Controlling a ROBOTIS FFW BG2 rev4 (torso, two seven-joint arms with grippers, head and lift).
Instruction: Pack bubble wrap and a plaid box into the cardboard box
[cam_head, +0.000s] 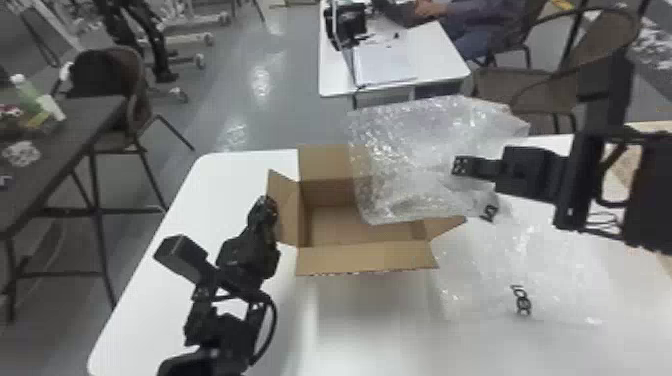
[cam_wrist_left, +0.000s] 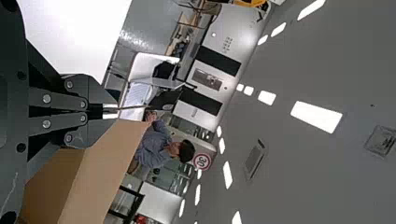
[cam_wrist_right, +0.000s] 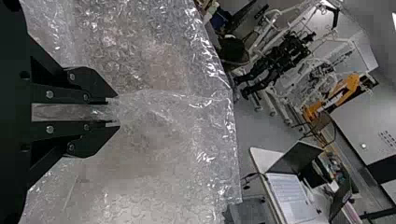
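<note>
The open cardboard box (cam_head: 367, 257) stands on the white table with its flaps spread. My left gripper (cam_head: 270, 202) is at the box's left flap; in the left wrist view the left gripper (cam_wrist_left: 109, 111) is shut on the edge of a cardboard flap (cam_wrist_left: 105, 163). Crumpled clear bubble wrap (cam_head: 405, 155) hangs above the box, over its right part and beyond. It is held by my right gripper (cam_head: 460, 166), at the box's right. In the right wrist view the right gripper (cam_wrist_right: 114, 112) is closed on a fold of the bubble wrap (cam_wrist_right: 163, 140).
More clear plastic wrap (cam_head: 550, 280) with dark print lies on the table (cam_head: 370, 325) to the box's right. A tan object (cam_head: 627, 165) is partly hidden behind the right arm. A dark table (cam_head: 65, 145) stands off to the left, a white desk (cam_head: 440, 55) beyond.
</note>
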